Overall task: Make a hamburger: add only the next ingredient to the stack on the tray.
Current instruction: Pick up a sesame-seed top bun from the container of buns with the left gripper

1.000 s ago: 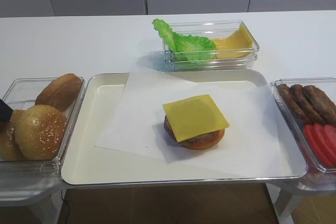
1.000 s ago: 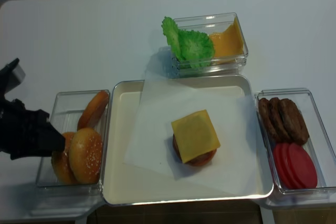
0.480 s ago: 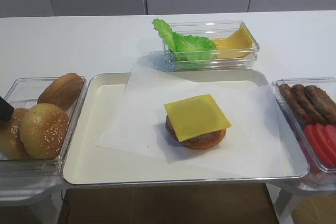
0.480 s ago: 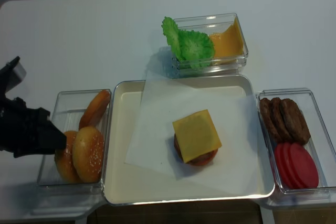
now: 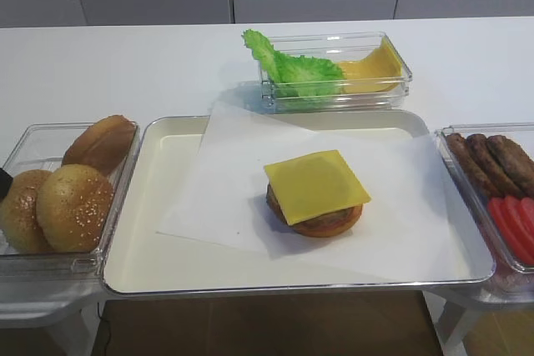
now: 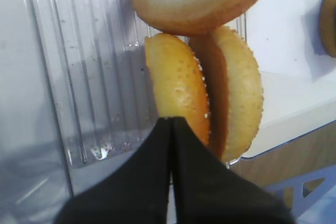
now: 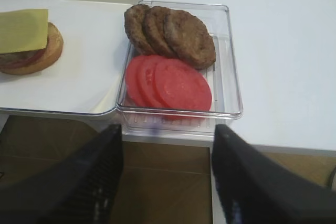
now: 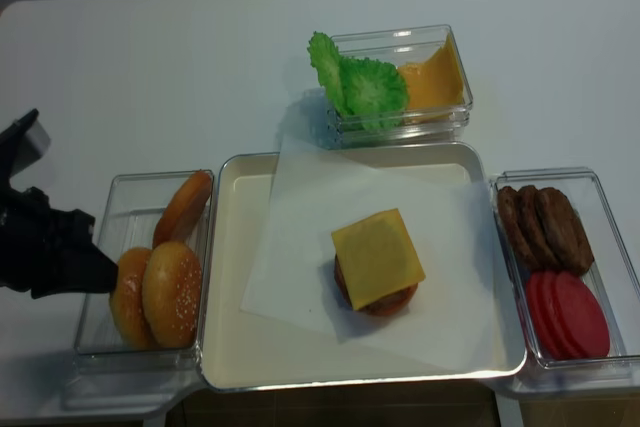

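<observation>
The stack [image 5: 315, 198] of bun base, patty and yellow cheese slice lies on the paper in the cream tray [image 5: 142, 256]. Two sesame-seeded bun tops stand on edge in the clear left container; the nearer one to the tray [image 5: 75, 208] [image 8: 171, 293] leans on the other [image 6: 177, 82]. My left gripper [image 6: 172, 120] [image 8: 104, 275] is shut, jaws pressed together with nothing seen between them, its tip touching the outer seeded bun's rim. My right gripper [image 7: 168, 132] is open and empty, in front of the right container, clear of the table edge.
A smooth bun half [image 5: 101, 142] lies at the back of the left container [image 5: 25, 146]. Lettuce [image 5: 292, 68] and cheese slices fill the far container. Patties [image 7: 170, 34] and tomato slices [image 7: 170, 83] fill the right container, beside the tray.
My left gripper has closed beside the seeded buns. The buns have tipped and slid a little toward the tray, and the tray with the stack has shifted slightly right. The right gripper stays open.
</observation>
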`<state>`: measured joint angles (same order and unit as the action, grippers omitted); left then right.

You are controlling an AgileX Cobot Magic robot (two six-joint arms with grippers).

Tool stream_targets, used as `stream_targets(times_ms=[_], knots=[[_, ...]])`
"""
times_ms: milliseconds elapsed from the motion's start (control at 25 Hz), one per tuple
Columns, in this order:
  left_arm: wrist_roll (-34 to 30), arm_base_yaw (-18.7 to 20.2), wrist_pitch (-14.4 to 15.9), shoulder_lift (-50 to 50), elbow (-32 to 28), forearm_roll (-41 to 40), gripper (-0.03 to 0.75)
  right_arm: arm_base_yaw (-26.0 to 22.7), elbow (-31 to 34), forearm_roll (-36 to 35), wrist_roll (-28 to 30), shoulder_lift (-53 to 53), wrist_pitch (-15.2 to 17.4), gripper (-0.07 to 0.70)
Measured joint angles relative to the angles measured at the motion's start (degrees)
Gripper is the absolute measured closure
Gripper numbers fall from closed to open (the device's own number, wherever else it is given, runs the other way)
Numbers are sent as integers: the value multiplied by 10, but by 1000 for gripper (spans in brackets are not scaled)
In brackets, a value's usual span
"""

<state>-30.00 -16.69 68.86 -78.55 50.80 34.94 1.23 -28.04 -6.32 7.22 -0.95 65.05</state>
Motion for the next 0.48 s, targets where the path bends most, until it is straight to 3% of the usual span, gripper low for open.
stream_targets(times_ms=[480], knots=[[-18, 0, 0, 0, 0, 26, 748, 0, 0, 0, 0, 0, 0, 204]])
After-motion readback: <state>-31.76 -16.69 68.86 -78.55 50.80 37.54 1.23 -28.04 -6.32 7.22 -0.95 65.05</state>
